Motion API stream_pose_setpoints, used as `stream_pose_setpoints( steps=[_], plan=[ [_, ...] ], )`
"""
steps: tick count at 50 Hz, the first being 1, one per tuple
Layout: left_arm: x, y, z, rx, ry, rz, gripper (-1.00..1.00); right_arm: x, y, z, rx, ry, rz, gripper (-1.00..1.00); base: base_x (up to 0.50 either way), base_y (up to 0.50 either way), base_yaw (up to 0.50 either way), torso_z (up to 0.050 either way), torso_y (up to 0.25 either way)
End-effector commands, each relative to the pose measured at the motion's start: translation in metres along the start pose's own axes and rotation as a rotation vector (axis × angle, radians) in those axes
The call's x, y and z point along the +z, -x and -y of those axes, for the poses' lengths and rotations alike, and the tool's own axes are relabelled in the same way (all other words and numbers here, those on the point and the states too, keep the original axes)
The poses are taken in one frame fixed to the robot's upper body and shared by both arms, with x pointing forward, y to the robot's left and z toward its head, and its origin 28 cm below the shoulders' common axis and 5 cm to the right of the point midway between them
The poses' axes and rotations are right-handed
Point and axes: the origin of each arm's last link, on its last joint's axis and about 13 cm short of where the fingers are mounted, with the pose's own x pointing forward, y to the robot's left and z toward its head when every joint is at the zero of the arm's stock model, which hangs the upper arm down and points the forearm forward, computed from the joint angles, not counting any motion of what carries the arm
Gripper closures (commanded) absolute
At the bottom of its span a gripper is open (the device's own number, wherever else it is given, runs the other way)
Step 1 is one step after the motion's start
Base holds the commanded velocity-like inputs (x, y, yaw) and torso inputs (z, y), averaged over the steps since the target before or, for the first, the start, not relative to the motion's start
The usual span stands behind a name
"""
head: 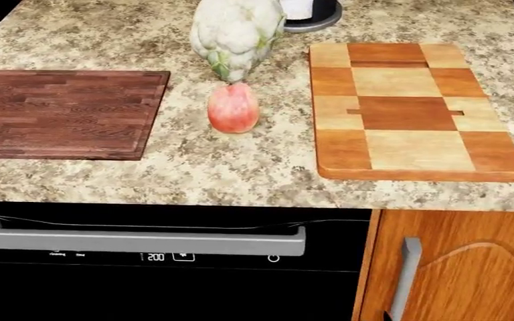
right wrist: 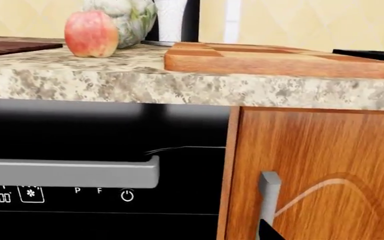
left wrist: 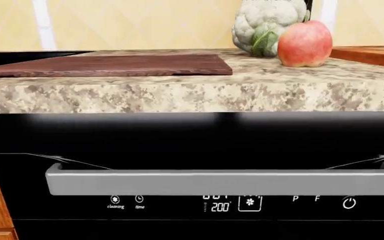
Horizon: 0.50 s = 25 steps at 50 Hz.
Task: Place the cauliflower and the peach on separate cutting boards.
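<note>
Neither arm's jaws show, so you're still at the start: raise an arm to the peach (head: pixel 233 108), mid-counter beside the cauliflower (head: pixel 235 32), between the dark board (head: pixel 61 114) and checkered board (head: pixel 409 110).

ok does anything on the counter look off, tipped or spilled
Nothing stands out. The cauliflower and the peach sit on bare counter between the dark board and the checkered board; both boards lie flat, and nothing is spilled.
</note>
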Motion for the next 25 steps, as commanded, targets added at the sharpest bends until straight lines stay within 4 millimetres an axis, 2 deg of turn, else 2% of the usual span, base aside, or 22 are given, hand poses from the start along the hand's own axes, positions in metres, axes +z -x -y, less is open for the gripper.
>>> stream_pose_setpoints(
  steps=[1,25],
  plan=[
    [0.0017,0.0008,-0.0018,-0.008,0.014,0.008,-1.00,0.0002,0.0005,-0.0010,0.002,0.002,0.003,-1.00,0.00,0.00,0.00,0.000,0.000],
    [0.0031,0.0012,-0.0016,-0.021,0.034,0.017,-1.00,0.0001,0.0004,-0.0019,-0.009,0.030,-0.004,-1.00,0.00,0.00,0.00,0.050,0.000]
  ],
)
